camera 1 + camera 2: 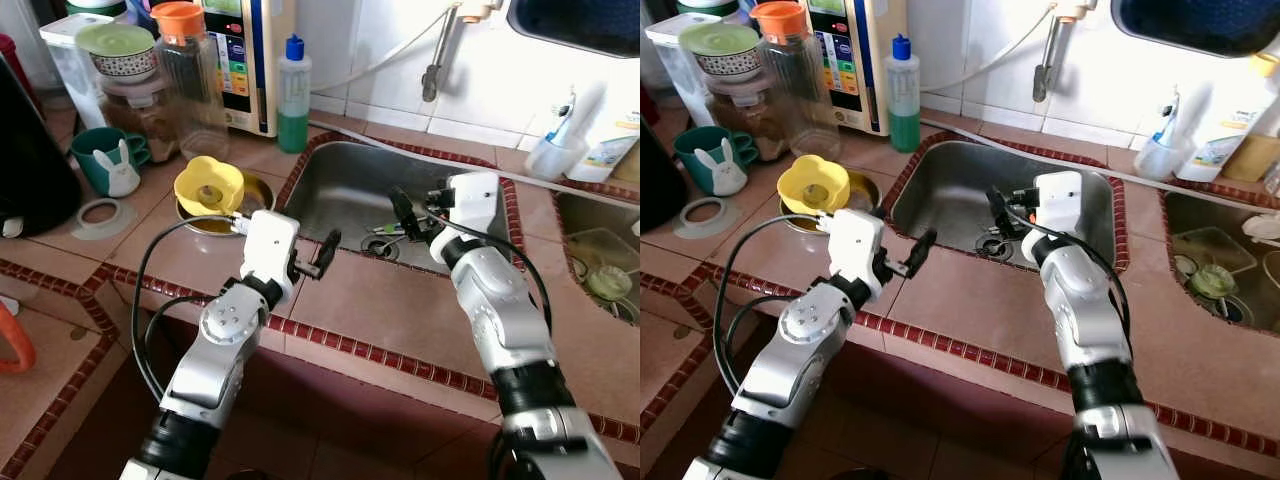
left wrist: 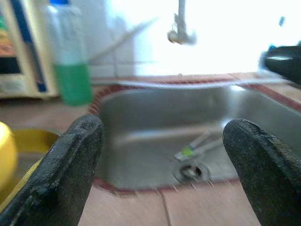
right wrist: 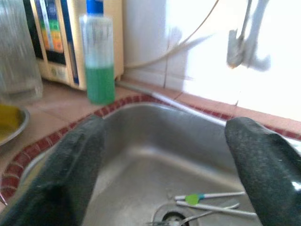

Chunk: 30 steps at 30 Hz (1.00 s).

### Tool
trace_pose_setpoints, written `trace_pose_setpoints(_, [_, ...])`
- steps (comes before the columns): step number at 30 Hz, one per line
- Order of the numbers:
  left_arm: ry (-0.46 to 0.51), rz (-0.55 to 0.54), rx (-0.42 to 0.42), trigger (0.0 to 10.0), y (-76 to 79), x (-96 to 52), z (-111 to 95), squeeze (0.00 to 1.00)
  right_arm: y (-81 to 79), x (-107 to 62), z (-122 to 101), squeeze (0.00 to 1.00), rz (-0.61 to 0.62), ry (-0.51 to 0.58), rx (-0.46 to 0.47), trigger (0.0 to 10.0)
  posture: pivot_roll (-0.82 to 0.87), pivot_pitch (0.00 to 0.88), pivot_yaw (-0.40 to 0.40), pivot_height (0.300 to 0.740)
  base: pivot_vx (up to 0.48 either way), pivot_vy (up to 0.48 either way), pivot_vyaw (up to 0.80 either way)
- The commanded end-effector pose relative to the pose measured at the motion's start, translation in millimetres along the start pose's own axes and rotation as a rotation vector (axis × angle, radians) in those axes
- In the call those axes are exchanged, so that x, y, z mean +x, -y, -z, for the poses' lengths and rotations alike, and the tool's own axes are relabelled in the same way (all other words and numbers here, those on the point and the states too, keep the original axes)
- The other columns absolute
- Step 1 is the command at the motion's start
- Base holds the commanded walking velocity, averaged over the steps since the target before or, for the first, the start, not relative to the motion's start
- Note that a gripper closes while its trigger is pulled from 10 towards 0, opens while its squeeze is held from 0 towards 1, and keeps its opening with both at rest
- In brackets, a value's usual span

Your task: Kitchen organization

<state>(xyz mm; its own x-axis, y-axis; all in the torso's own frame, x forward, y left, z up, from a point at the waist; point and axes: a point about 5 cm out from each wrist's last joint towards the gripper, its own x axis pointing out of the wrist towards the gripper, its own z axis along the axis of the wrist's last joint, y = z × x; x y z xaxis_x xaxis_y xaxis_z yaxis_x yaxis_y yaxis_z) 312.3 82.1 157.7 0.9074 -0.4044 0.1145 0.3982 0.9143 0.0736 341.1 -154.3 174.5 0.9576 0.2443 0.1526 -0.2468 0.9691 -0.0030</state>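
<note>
A steel sink (image 1: 345, 190) is set into the red-tiled counter. Near its drain lie a few utensils (image 1: 384, 232), one with a green mark (image 3: 192, 199), also seen past the left fingers (image 2: 196, 147). My left gripper (image 1: 322, 256) hovers over the counter at the sink's front left corner, open and empty, its fingers (image 2: 70, 160) wide apart. Above the sink's right half, my right gripper (image 1: 408, 214) points leftward across the basin, open with nothing between its fingers (image 3: 263, 160).
A green soap bottle (image 1: 293, 95) stands behind the sink by a water purifier (image 1: 246, 60). A yellow flower-shaped piece (image 1: 208, 185) sits in a metal bowl. On the left stand a teal bunny mug (image 1: 108, 160) and an orange-lidded jar (image 1: 190, 80). A second sink (image 1: 600, 270) lies at right.
</note>
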Motion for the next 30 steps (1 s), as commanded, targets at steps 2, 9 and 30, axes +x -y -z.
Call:
trace_pose_setpoints(2, [-0.003, -0.072, 0.015, 10.0, -8.8, 1.3, 1.3, 0.0, -4.9, -6.5, -8.9, 1.0, -0.017, 0.024, 0.006, 10.0, 0.08, 0.027, -0.031, 0.74, 0.0, 0.0, 0.0])
trace_pose_setpoints(9, [-0.009, -0.206, 0.026, 10.0, -28.0, 2.9, 3.0, 0.0, -24.2, -30.1, -18.2, 1.0, -0.078, 0.027, 0.056, 10.0, 0.07, 0.024, -0.03, 0.74, 0.0, 0.0, 0.0])
trace_pose_setpoints(30, [0.229, -0.463, 0.024, 10.0, -58.7, 6.0, -56.7, 0.0, -59.3, -46.9, -26.4, 1.0, -0.208, -0.027, 0.087, 10.0, 0.07, 0.014, -0.026, 0.74, 0.0, 0.0, 0.0])
